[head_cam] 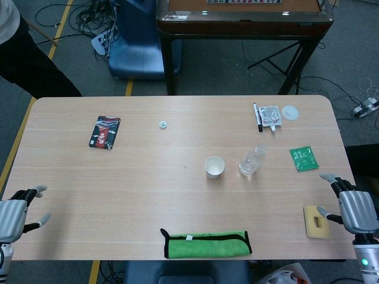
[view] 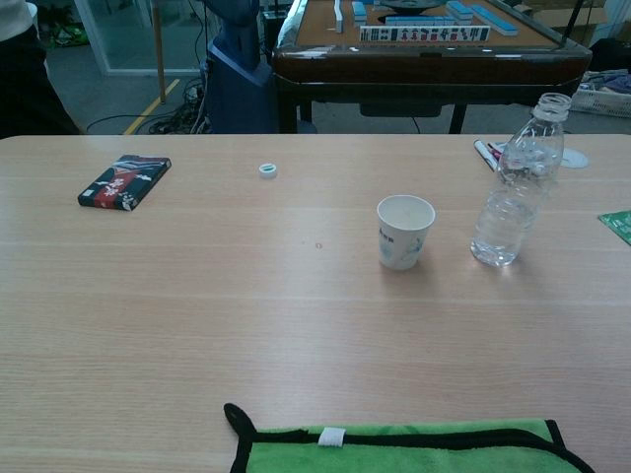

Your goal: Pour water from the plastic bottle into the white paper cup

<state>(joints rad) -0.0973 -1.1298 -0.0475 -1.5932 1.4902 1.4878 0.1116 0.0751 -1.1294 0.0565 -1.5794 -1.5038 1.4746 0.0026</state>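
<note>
Both hands idle and spread: left hand [head_cam: 21, 210], right hand [head_cam: 353, 207]. Uncapped clear plastic bottle [view: 516, 187] stands just right of white paper cup [view: 404, 231]. Nothing grasped; next comes reaching for the bottle.

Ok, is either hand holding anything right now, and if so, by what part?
Nothing is held. The left hand and right hand sit at the table's near corners, fingers apart, well away from the plastic bottle and white paper cup.
</note>
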